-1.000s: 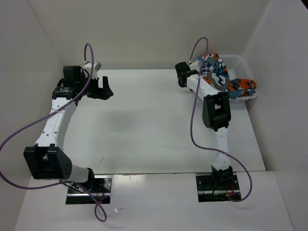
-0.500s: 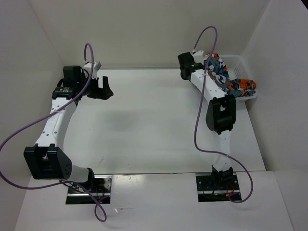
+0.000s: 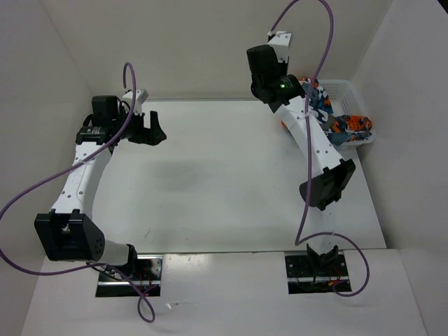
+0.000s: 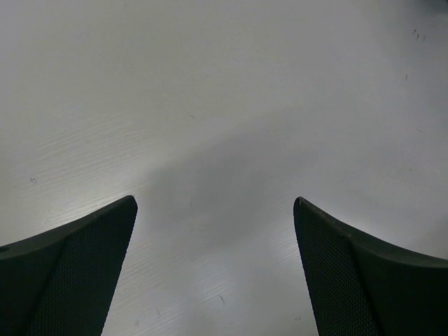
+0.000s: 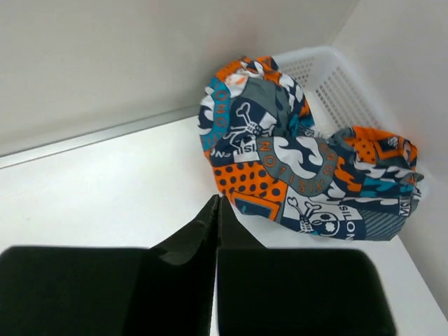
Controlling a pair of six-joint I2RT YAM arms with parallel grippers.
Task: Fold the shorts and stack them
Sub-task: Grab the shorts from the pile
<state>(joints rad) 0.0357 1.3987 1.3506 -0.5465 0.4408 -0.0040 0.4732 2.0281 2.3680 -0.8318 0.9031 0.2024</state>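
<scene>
Right claw [image 5: 217, 210] pinched together, empty, above bench [image 5: 105, 182]. Patchwork skull-print fabric shorts [image 5: 294, 168] heaped in white plastic mesh basket [image 5: 336, 77], spilling over its rim. Left claw [image 4: 213, 210] apart. Risk: I snag mesh, drag basket.

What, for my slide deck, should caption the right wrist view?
Shut right gripper faces the patterned shorts heaped in a white basket.
</scene>
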